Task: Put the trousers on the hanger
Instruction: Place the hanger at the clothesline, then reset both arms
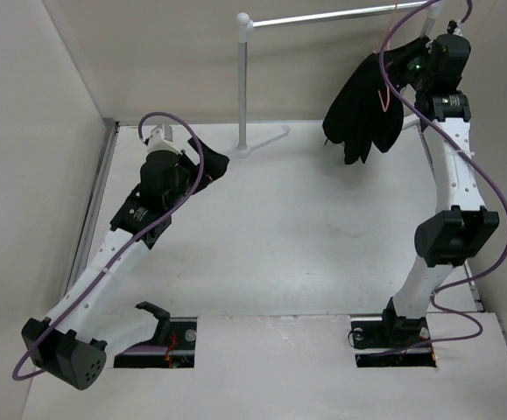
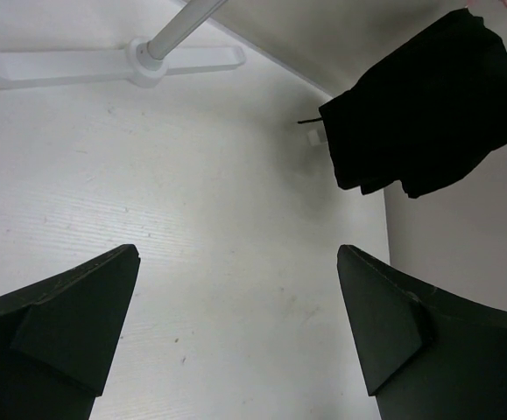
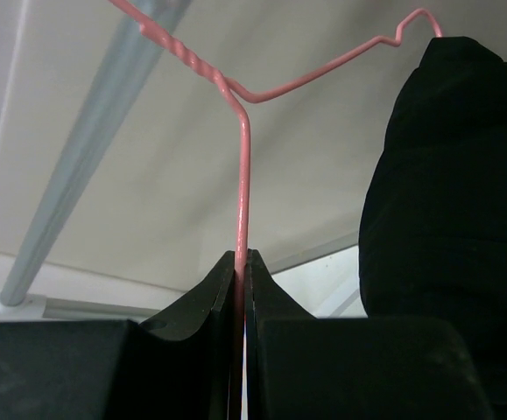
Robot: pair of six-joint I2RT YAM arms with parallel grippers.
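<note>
The black trousers point(image 1: 362, 105) hang draped over the pink wire hanger point(image 1: 384, 98) at the back right, under the rack bar. They also show in the left wrist view point(image 2: 428, 105) and the right wrist view point(image 3: 450, 219). My right gripper point(image 1: 424, 66) is raised beside them and shut on the hanger's wire point(image 3: 242, 192), which runs up from between its closed fingers point(image 3: 242, 262) to the twisted neck by the bar. My left gripper point(image 1: 209, 162) is open and empty at the back left, high over the table, with bare table between its fingers point(image 2: 235, 324).
The white and grey tube rack has an upright post point(image 1: 244, 79) with a flat foot point(image 1: 257, 140) at the back middle and a horizontal bar point(image 1: 341, 15) running right. Walls close in at the left, back and right. Purple cables loop off both arms.
</note>
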